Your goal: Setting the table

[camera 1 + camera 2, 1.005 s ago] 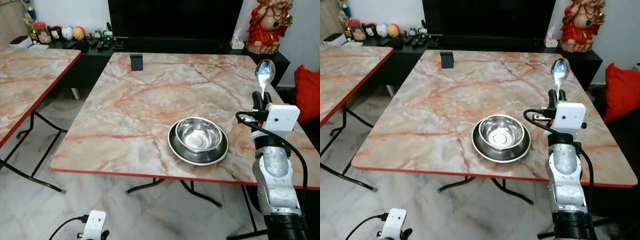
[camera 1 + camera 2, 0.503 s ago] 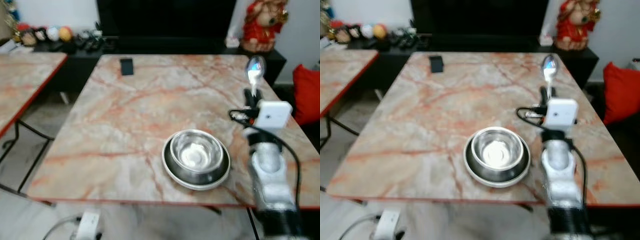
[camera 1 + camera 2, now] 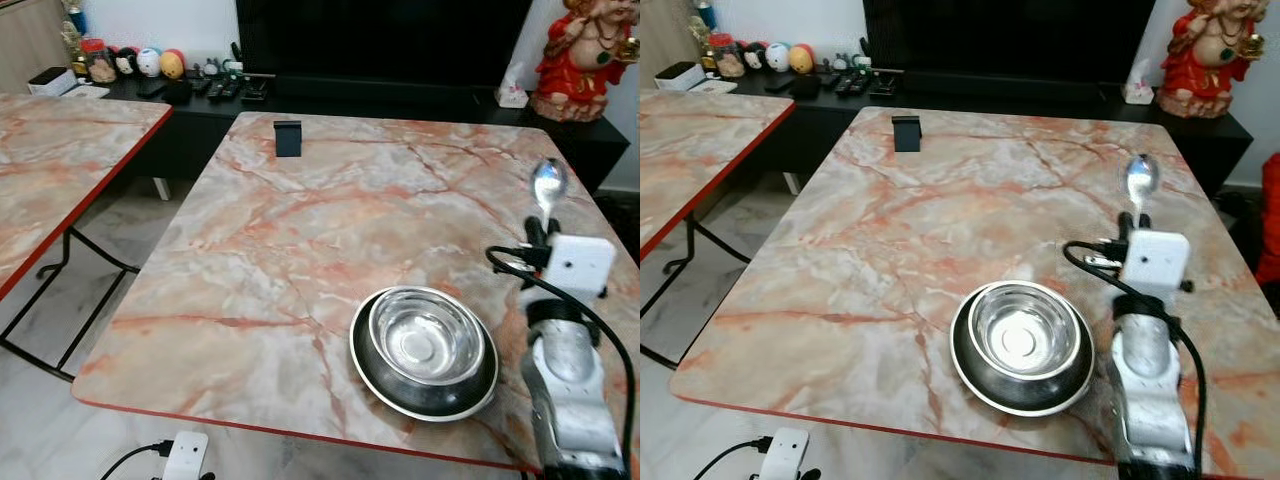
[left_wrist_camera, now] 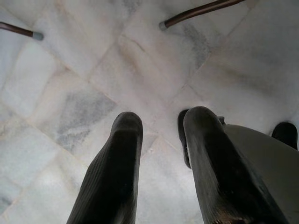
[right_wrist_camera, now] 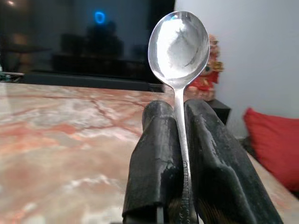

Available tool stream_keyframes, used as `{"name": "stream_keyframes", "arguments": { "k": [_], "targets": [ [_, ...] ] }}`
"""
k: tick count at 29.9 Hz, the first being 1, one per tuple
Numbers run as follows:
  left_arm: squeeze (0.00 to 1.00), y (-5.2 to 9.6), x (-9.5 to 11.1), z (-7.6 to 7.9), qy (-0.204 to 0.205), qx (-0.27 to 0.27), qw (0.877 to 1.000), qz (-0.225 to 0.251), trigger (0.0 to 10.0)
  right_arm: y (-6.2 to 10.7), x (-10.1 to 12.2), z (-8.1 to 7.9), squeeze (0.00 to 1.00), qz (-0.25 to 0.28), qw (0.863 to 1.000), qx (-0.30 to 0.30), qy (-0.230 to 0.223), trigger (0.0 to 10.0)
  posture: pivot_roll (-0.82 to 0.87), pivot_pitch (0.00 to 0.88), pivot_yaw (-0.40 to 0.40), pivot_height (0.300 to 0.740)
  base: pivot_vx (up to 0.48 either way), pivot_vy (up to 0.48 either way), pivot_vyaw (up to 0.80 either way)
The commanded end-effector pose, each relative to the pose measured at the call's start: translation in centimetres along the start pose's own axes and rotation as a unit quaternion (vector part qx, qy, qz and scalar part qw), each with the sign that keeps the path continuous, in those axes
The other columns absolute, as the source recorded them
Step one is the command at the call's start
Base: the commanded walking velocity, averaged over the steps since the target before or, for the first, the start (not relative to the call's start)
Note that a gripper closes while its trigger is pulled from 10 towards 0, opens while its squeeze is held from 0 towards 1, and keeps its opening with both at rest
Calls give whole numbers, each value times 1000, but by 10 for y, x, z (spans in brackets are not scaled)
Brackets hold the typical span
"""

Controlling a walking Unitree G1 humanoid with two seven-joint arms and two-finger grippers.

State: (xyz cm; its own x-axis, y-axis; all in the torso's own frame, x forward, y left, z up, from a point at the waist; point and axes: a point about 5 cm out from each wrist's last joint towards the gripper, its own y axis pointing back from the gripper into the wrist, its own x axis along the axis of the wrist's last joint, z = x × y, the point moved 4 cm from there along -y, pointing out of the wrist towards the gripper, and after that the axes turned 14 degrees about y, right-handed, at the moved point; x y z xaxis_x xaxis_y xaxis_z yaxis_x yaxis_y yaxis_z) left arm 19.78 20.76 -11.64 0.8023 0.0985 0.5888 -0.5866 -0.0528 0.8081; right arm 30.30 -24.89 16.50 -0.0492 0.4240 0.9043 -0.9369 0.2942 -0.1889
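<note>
Near the middle of the desk's (image 3: 300, 230) front edge, the bowl (image 3: 425, 340) sits in its plate (image 3: 375, 375). The right tool (image 3: 537, 230) hovers just right of it, clamped on a spoon (image 3: 548, 185) held upright, bowl-end up. The left tool (image 4: 159, 135) hangs open over the floor.

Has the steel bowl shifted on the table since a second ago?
No. The steel bowl sits in its plate near the table's front edge, as before; the whole picture shifted, so the camera moved.

Marble tables (image 3: 300, 230), pale tiled floor (image 4: 70, 93), probably TV (image 3: 380, 40).
</note>
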Motion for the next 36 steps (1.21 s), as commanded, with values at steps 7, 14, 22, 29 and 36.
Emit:
{"name": "stream_keyframes", "arguments": {
  "k": [7,14,22,29,36],
  "targets": [
    [0,3,-12,-12,-14,14,999,-27,10000,20,-10,22,0,-52,999,-6,12,10000,-71,0,24,731,0,0,0],
    [0,15,-45,-40,45,61,995,-60,10000,20,-17,30,0,-75,997,-11,12,10000,-47,0,13,731,0,0,0],
    [0,27,-73,-54,56,80,991,-89,10000,12,-27,18,0,-130,991,32,-9,10000,-32,0,-1,731,0,0,0],
    [0,26,-70,-53,53,73,992,-87,10000,22,-39,11,0,-192,977,75,-47,10000,-46,0,0,731,0,0,0],
    [0,26,-70,-50,49,67,993,-82,10000,34,-62,16,0,-247,954,169,1,10000,-62,0,8,731,0,0,0]
  ]
}}
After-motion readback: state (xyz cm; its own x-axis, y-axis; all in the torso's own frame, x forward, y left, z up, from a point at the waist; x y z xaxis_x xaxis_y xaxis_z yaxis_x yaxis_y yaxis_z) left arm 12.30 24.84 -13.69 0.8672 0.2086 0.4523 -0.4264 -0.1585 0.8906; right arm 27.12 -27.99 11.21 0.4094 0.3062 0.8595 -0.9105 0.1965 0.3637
